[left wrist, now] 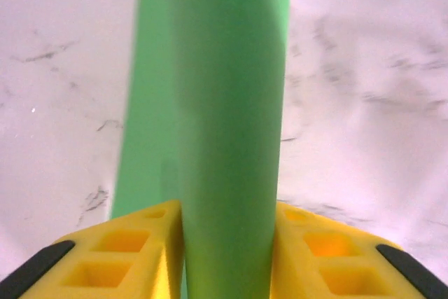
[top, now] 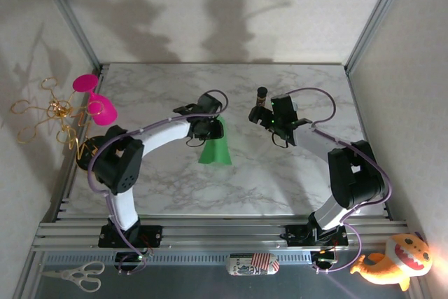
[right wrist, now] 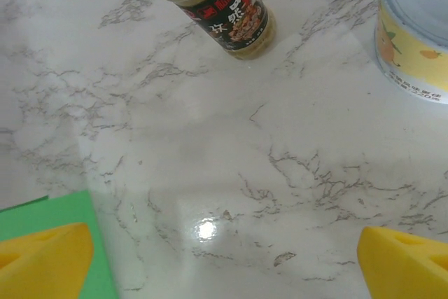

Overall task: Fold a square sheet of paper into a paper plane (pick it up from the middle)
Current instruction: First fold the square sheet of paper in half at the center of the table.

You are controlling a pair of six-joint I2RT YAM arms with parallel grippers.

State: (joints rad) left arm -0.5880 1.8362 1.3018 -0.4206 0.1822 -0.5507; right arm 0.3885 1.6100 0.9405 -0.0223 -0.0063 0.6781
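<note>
From above, a white marble table (top: 280, 180) sits between pale walls (top: 210, 12) with metal posts at the corners. The green paper (top: 215, 146) is at mid-table, just under the left claw (top: 208, 127). The right claw (top: 260, 115) is beside a bottle (top: 262, 94).

Left wrist view: the yellow fingers (left wrist: 140, 253) are clamped on the folded paper (left wrist: 224, 138), with marble behind.

Right wrist view: the fingers (right wrist: 406, 260) stand wide apart above the marble. The bottle (right wrist: 224, 12) and a can (right wrist: 416, 26) lie beyond, and a corner of the paper (right wrist: 49, 215) shows by the left finger.
</note>
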